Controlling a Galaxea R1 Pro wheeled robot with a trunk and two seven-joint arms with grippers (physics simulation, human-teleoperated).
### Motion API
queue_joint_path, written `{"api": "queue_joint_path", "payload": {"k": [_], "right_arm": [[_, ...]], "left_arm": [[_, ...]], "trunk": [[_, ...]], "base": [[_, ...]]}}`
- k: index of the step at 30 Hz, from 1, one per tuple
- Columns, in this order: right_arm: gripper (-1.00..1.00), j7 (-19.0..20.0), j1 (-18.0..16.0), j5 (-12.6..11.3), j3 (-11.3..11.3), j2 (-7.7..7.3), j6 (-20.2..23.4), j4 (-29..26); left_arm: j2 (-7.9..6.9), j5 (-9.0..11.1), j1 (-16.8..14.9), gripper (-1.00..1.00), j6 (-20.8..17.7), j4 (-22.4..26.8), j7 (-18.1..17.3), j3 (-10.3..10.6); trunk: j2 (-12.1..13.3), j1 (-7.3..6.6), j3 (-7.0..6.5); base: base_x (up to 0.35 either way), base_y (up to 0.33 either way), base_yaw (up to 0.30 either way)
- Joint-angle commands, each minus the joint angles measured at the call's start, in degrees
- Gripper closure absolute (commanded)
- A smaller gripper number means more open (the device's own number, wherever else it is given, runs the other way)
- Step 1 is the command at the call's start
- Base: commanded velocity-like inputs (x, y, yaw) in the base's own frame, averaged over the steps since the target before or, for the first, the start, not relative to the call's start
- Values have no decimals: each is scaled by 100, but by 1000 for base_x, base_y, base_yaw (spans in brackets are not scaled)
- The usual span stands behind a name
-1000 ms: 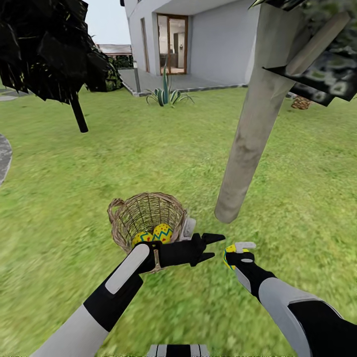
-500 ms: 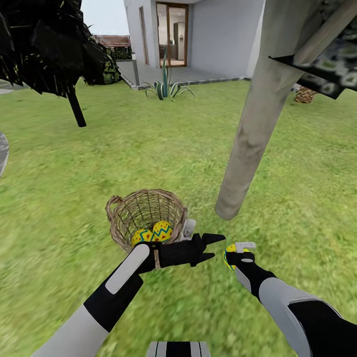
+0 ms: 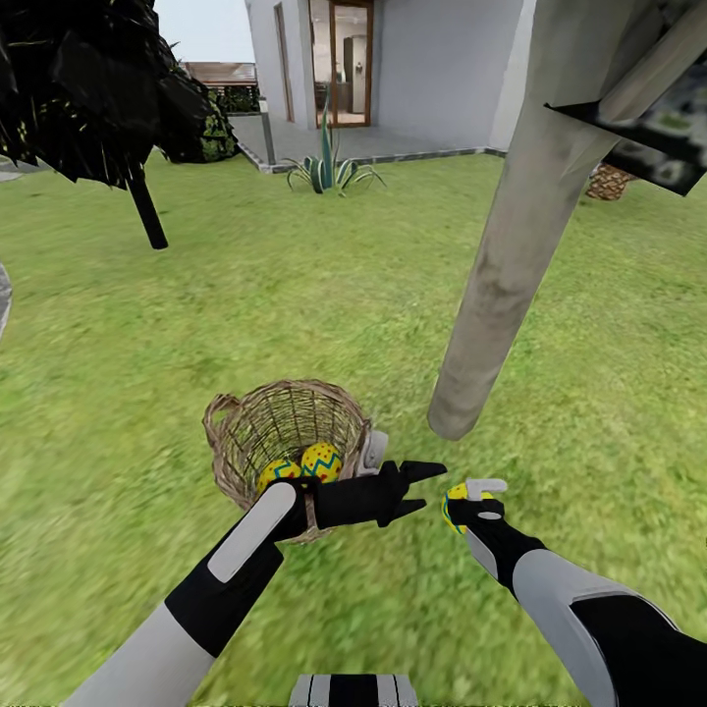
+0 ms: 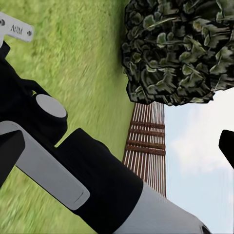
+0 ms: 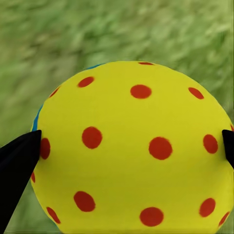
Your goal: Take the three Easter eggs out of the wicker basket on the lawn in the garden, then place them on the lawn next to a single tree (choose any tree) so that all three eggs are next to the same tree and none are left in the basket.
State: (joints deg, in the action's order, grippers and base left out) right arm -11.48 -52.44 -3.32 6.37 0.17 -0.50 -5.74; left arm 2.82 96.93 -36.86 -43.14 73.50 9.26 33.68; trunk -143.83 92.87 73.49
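From the head view, the right gripper (image 3: 462, 499) is clamped on one Easter egg (image 3: 454, 503) above the lawn (image 3: 324, 295), just short of the foot of the tree (image 3: 491, 285). Two more eggs (image 3: 306, 463) lie in the wicker basket (image 3: 285, 427) beside the trunk. The left gripper (image 3: 417, 489) hangs spread and empty next to the basket.

The left wrist view gives grass, the right arm (image 4: 73, 165) and distant foliage.

In the right wrist view, both fingertips (image 5: 19, 156) pinch the dotted egg's sides. Best to lower it onto the grass by the trunk before letting go, so it cannot roll.
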Motion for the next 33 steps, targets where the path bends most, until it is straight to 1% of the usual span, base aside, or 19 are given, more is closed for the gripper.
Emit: {"api": "queue_joint_path", "payload": {"k": [1,13,19,28,30,31,33], "right_arm": [[100,-30,-3,-33,49,0,-7,3],[100,-30,-3,-30,49,0,-6,3],[100,-30,-3,-29,50,0,-9,3],[100,-35,3,-24,50,7,-24,-42],[100,-38,5,-16,55,20,-54,-62],[100,0,38,-38,43,37,-87,-95],[100,-58,-29,-45,32,21,-151,-160]], "left_arm": [[4,63,-3,-100,-10,5,56,-2],[10,63,-1,-100,-10,-3,58,-2],[30,57,-1,-100,-10,47,58,-2],[24,56,-1,-100,-10,24,65,-2],[13,59,-3,-100,-10,24,66,-2],[-20,91,-5,-100,-43,57,49,32],[-84,157,39,-100,-60,121,42,24]], "trunk": [[-3,1,27],[-19,32,293],[-19,32,293],[-19,32,293],[-19,32,293],[-19,32,293],[-19,32,293]], "base": [[0,0,0],[0,0,0],[40,0,0],[328,0,0],[340,0,0],[0,0,0],[0,0,0]]}}
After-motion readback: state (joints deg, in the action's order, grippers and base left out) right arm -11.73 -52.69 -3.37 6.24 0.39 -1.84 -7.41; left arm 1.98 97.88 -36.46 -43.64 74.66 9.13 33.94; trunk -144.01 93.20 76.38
